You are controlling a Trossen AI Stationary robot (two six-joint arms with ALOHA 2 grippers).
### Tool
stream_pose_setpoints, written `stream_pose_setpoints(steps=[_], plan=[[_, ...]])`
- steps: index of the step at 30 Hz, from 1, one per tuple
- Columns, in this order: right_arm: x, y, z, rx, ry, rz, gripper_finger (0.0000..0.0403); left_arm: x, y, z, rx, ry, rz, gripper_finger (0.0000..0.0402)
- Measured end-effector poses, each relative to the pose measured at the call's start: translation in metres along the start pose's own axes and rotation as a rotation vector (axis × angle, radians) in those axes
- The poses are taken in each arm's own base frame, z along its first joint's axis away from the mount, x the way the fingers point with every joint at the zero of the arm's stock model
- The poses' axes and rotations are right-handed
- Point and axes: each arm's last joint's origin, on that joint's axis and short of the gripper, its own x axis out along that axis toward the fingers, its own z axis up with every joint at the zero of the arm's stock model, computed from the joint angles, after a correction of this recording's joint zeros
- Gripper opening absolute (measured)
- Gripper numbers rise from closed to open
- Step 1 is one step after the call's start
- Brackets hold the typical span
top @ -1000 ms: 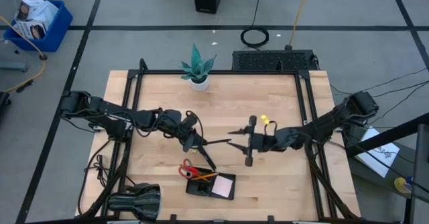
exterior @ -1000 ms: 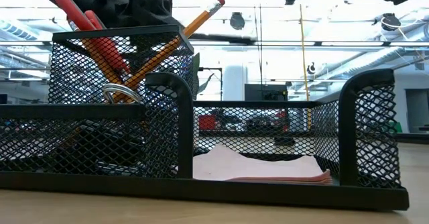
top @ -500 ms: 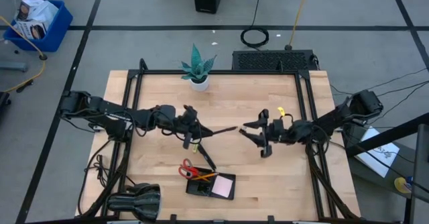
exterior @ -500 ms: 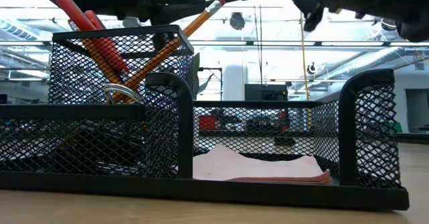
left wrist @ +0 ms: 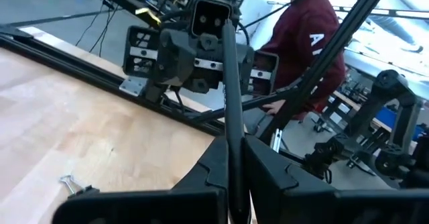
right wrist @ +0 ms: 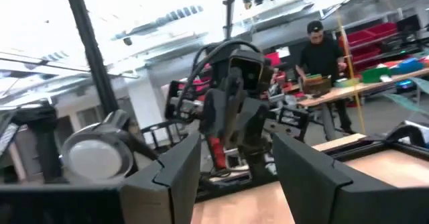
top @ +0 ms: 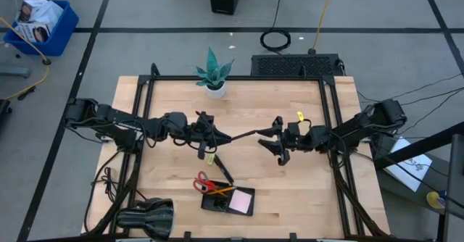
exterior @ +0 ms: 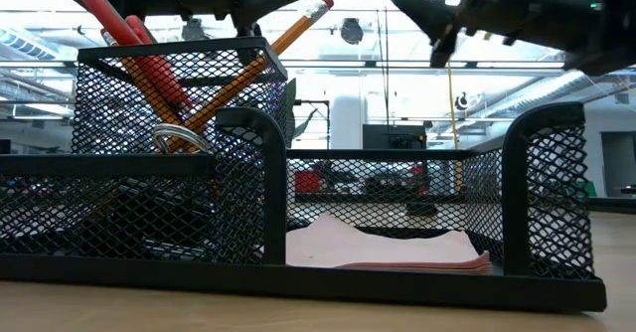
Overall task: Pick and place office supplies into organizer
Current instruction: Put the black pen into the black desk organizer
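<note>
Wooden worktop [top: 290,191] seen from above, two dark arms meeting mid-air over its centre. Black mesh organizer [top: 228,201] sits at the near edge, w/ red scissors [top: 202,183], an orange pencil [exterior: 260,56] and a pink note pad [exterior: 383,247] already in it. Left gripper [top: 214,137] is clamped on a thin black pen [top: 243,135]; right gripper [top: 269,137] stands wide, just off the pen's far end. Risk, imo: pen held by one end could tilt or slip before reaching the organizer. A person's sleeve shows "A"; nothing else legible.
</note>
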Motion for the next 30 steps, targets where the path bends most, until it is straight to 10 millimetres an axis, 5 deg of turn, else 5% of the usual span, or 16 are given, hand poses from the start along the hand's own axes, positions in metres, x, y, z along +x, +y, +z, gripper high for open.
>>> stream_pose_setpoints(steps=[9, 17, 30], plan=[[0.030, -0.004, 0.007, -0.018, -0.042, 0.084, 0.0177, 0.000, 0.000, 0.000, 0.000, 0.004, 0.002, 0.0024], [0.036, -0.005, 0.009, -0.032, -0.034, 0.082, 0.0163, 0.000, 0.000, 0.000, 0.003, 0.004, 0.002, 0.0028], [0.036, -0.004, 0.009, -0.081, -0.030, 0.107, 0.0039, 0.000, 0.000, 0.000, 0.002, 0.003, -0.003, 0.0040]])
